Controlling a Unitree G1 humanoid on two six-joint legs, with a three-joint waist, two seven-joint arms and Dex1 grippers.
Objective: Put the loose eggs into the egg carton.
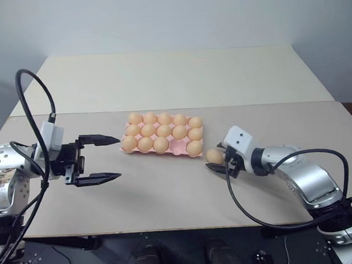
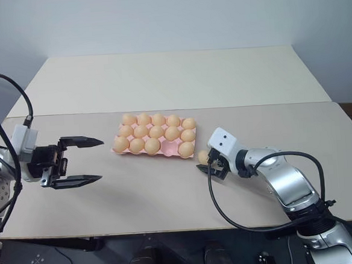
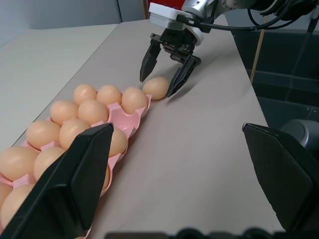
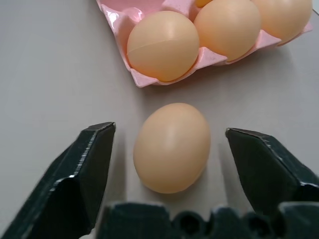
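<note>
A pink egg carton [image 1: 176, 147] sits in the middle of a pale table [image 1: 168, 193]. Most of its cups hold tan eggs, and one cup in the near row looks bare. One loose egg [image 4: 172, 147] lies on the table just beside the carton's near right corner.

The right gripper [image 4: 172, 164] reaches down to that egg. Its two black fingers [image 4: 82, 179] stand on either side of the egg, with a little gap on each side, so they are spread and not pinching it.

The left gripper [image 1: 99, 158] hangs in the air to the left of the carton, apart from it. Its fingers [image 1: 98, 139] are spread wide, with nothing between them.
</note>
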